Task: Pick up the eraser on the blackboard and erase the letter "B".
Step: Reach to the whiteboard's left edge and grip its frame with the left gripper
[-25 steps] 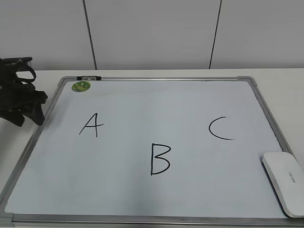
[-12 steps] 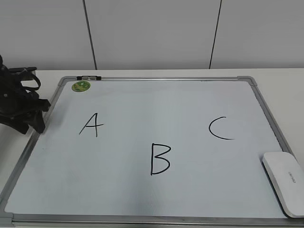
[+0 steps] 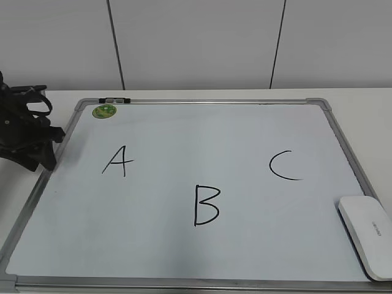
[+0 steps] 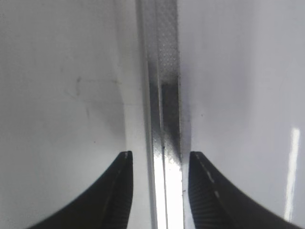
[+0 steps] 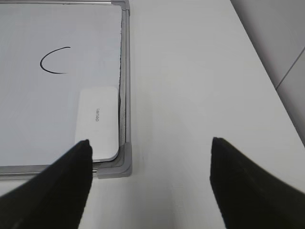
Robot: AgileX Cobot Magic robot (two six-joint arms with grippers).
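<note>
Nothing of the task is done yet. The eraser (image 3: 366,234) lies flat in the near right corner of the blackboard (image 3: 202,101), hard against the right frame, untouched and with no claw on it. The letter "B" (image 3: 206,205) is whole, black and unsmudged, in the lower middle of the board, between the "A" (image 3: 118,161) on its left and the "C" (image 3: 283,165) on its right. A round green magnet (image 3: 104,111) sits by the far left corner.

The left claw (image 4: 158,183) is down at the board's left frame, its jaws set narrowly apart astride the metal rail, gripping nothing as far as the left wrist view shows. In the exterior view it is a dark mass at the left edge, well apart from the eraser.

The right claw (image 5: 148,179) is out of the exterior view. Its own camera shows it spread wide and empty above the bench (image 5: 200,95), just beside the board's corner, with the eraser (image 5: 97,121) near its left finger.

Left to do, as I judge: grasp the eraser, carry it to the B, wipe it off without touching A or C. The right claw looks best placed for the pick.
</note>
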